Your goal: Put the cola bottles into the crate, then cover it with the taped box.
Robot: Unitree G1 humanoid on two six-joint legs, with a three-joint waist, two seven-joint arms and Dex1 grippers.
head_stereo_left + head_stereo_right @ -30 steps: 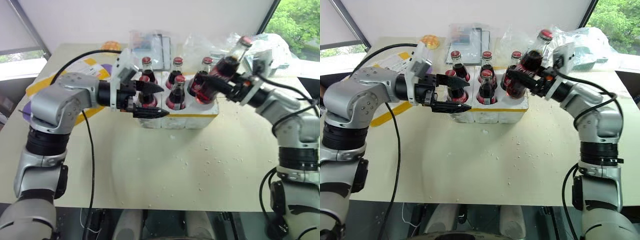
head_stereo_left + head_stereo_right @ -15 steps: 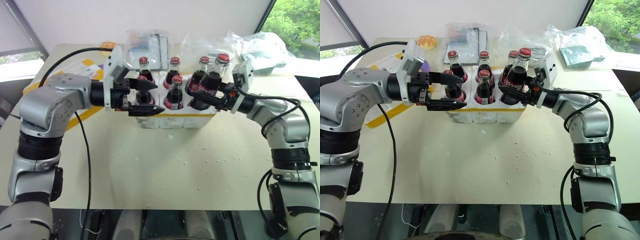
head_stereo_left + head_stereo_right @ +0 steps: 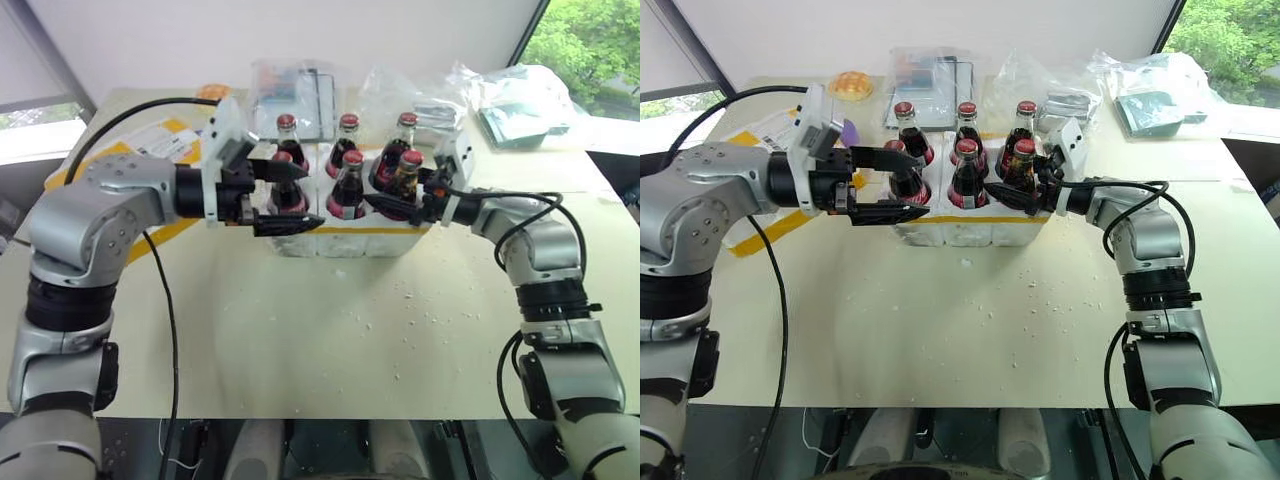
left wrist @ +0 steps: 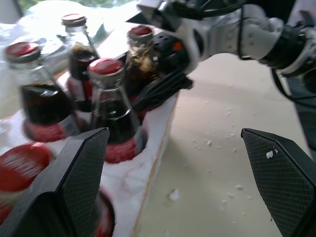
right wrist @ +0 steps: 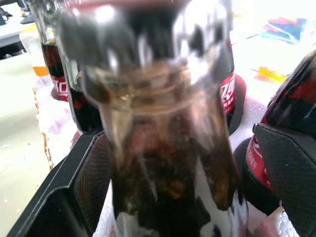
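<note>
The crate, white styrofoam with a yellow strip, stands mid-table and holds several cola bottles, all upright in its wells. My right gripper reaches in from the right, open, its fingers on either side of the front right bottle; a gap shows beside the glass. By the crate's front left corner my left gripper hovers wide open next to the front left bottle. The taped box, with yellow bands and a white label, lies behind my left arm, largely hidden.
Clear plastic bags and wrapped packets crowd the table's far edge. An orange round thing sits at the back left. Styrofoam crumbs are scattered in front of the crate. A black cable hangs from my left arm.
My right gripper swung the tilted bottle upright, lowered it into the crate's front right well and opened. My left gripper stayed open beside the crate.
</note>
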